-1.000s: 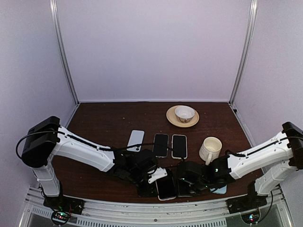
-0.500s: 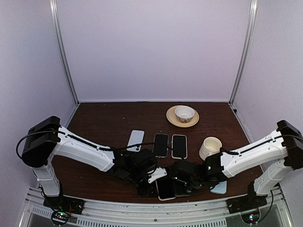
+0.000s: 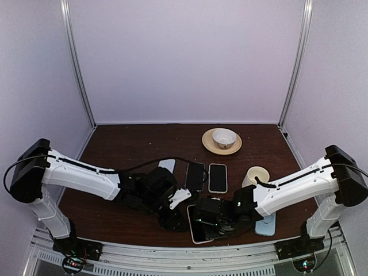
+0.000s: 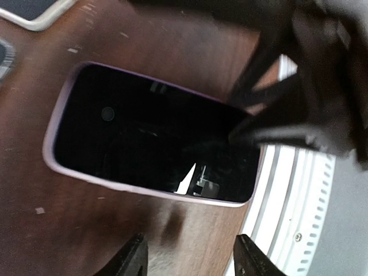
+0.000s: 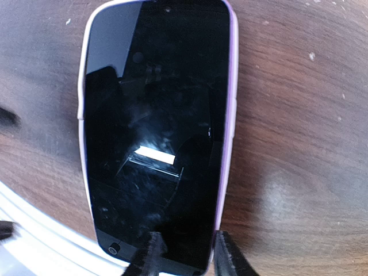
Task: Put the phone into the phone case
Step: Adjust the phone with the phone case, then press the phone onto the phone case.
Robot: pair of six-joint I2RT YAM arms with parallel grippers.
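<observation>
Phone point(image 5: 155, 144) in lilac case point(image 5: 228, 103) | left end effector point(image 4: 190, 259) spread; right end effector point(image 5: 187, 256) spread

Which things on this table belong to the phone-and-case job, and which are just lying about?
Part of the job:
- black phone
- lilac case, whose rim runs round the phone

Lying about:
- dark phone
- pale-edged phone
- pale slab, partly hidden
- light blue phone or case
- mug
- bowl on saucer

Left claw point(image 4: 192, 260) and right claw point(image 5: 188, 253) hem the phone point(image 5: 155, 132) — mug point(image 3: 255, 175), spare phones point(image 3: 217, 177) behind.
</observation>
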